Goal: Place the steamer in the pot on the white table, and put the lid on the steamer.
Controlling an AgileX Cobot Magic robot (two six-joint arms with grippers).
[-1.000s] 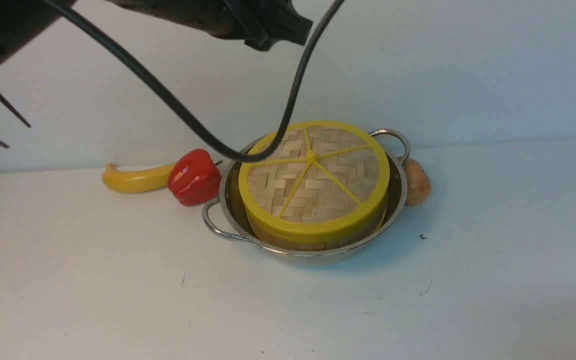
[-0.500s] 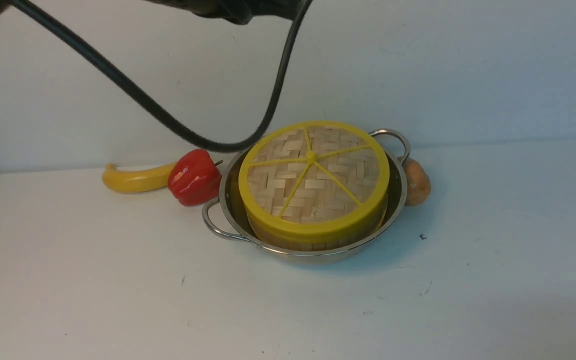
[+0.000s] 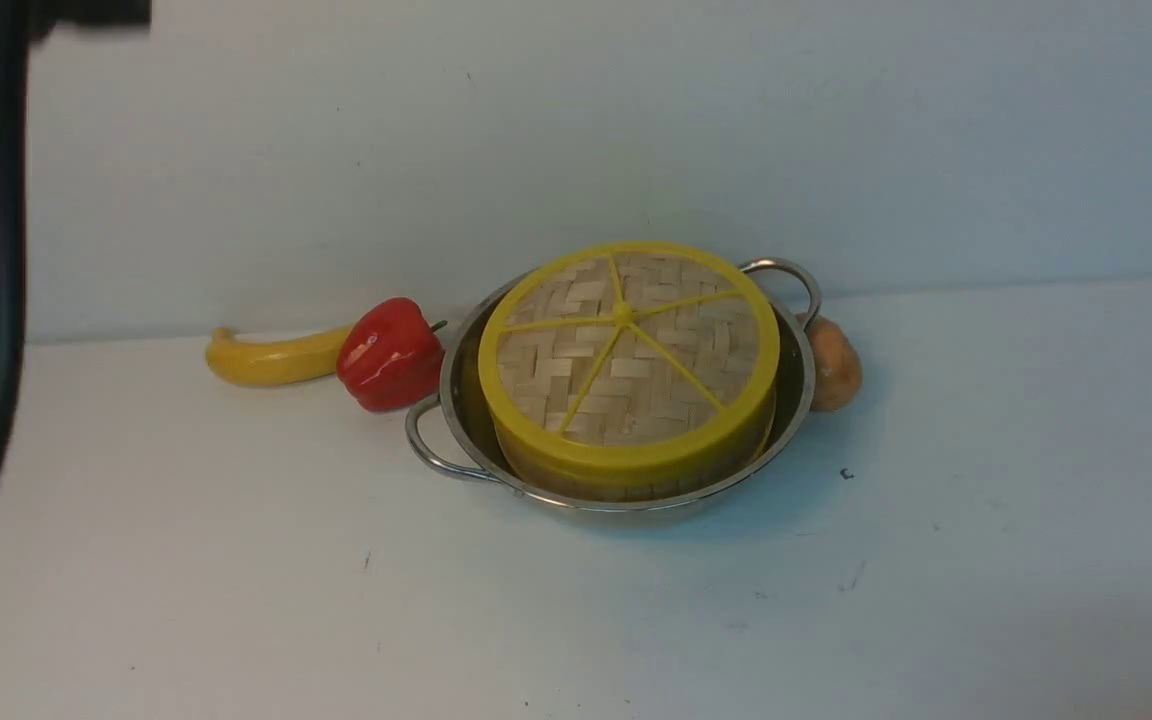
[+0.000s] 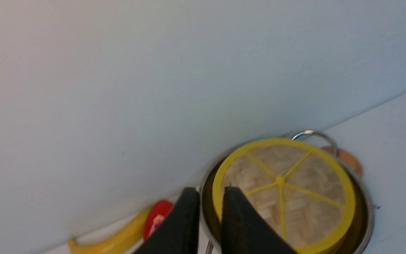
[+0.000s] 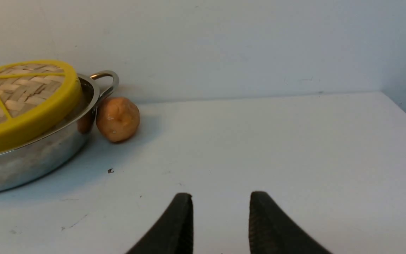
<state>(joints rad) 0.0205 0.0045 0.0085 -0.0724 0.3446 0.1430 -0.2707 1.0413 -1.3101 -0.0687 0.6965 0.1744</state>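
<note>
The shiny pot [image 3: 798, 372] stands on the white table [image 3: 236, 600] near the back wall. Inside it sits the steamer [image 3: 576, 486], of which only a strip of bamboo wall shows. The woven lid [image 3: 626, 355] with its yellow rim and spokes lies flat on top of the steamer. In the left wrist view my left gripper [image 4: 210, 192] is shut and empty, raised above and back from the lid [image 4: 294, 183] and pot [image 4: 367, 215]. My right gripper [image 5: 220, 197] is open and empty, low over the table, well to the right of the pot [image 5: 30, 158] and lid [image 5: 19, 91].
A yellow banana [image 3: 271, 358] and a red pepper [image 3: 391, 353] lie against the pot's left side. A brown potato [image 3: 833, 365] touches its right handle. A black cable [image 3: 1, 300] hangs down the front view's left edge. The wall runs close behind the pot.
My left arm and its cable have pulled away up and to the left, off the pot area. The left gripper has gone from open to shut. The lid, steamer and pot have not moved.
</note>
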